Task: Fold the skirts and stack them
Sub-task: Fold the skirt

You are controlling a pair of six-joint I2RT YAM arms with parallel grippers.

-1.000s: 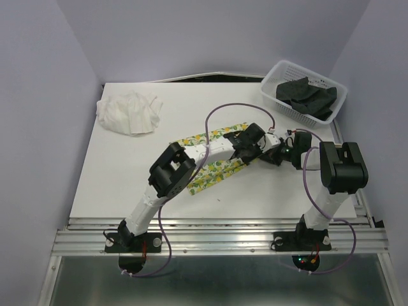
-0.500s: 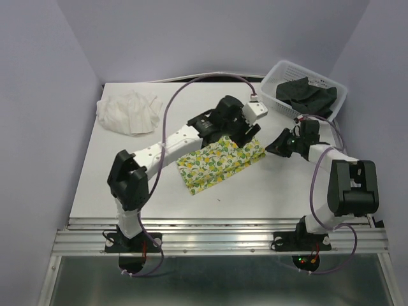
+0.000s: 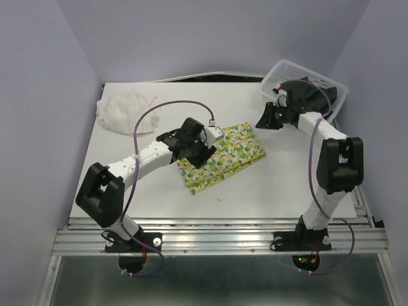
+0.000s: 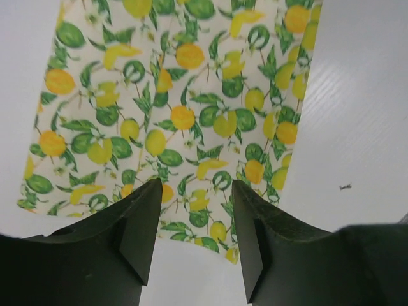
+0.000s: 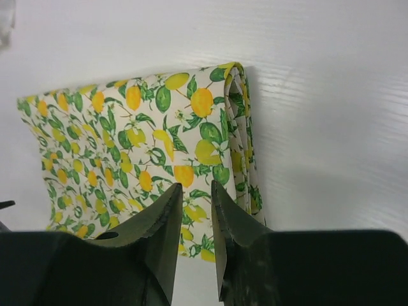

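My left gripper (image 4: 194,191): jaws released, wide gap, nothing in it, over the left part of the folded lemon-print skirt (image 4: 172,95). Whether the fingertips touch the cloth I cannot tell. Bare table (image 3: 287,178) runs right of the skirt's near edge, with one small dark speck (image 4: 345,187) on it. My right gripper (image 5: 193,188): jaws parted only a slit, gripping nothing, off the skirt's far right corner, near the mesh basket (image 3: 319,76). In its wrist view the skirt's right edge shows stacked layers. Skirt lies mid-table, slanted, with open room on the near and right sides. White skirt (image 3: 127,111) is crumpled at the far left corner, well apart. Black skirt (image 3: 306,95) sits inside the basket at the far right corner
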